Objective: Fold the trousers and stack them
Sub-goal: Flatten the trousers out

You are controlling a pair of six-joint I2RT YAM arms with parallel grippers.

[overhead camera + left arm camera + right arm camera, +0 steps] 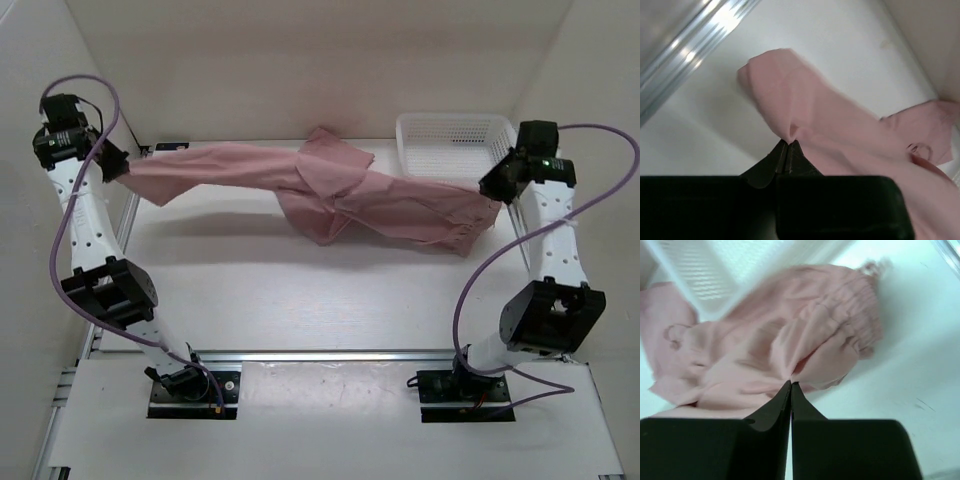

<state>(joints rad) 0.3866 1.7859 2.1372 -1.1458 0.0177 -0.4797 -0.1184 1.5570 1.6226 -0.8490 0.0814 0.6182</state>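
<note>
Pink trousers (330, 190) are strung across the far half of the tabletop (320, 310), with one end in each arm.

Status for you:
- The left end effector (118, 165) is at far left. In the left wrist view its fingers are pinched tight on a fold of the fabric.
- The right end effector (490, 190) is at far right, just near of the white mesh basket (450, 140). Its fingers are also clamped shut on fabric, close to a gathered elastic edge (860, 305). You can't tell from here whether that edge is a cuff or the waist.
- The left span hangs clear of the tabletop and casts a shadow under it.
- The middle is a bunched, overlapping heap at far centre. It looks to be sagging onto the surface, but contact isn't certain.
- The right span drapes past the near left corner of the basket. Whether it touches the rim is unclear.

Progress, as a judgement: early.
- The garment is picked up and stretched out lengthwise, and that's all.
- No clean fold is visible. The centre is crumpled rather than folded, and the legs aren't aligned.
- Nothing is stacked.

What's left for you:
- Flatten the centre bunch and lay the trousers flat.
- Make the folds.
- Place the folded bundle.

Watch the right span. If you pull it further right or farther back, it could drag over the basket.
</note>
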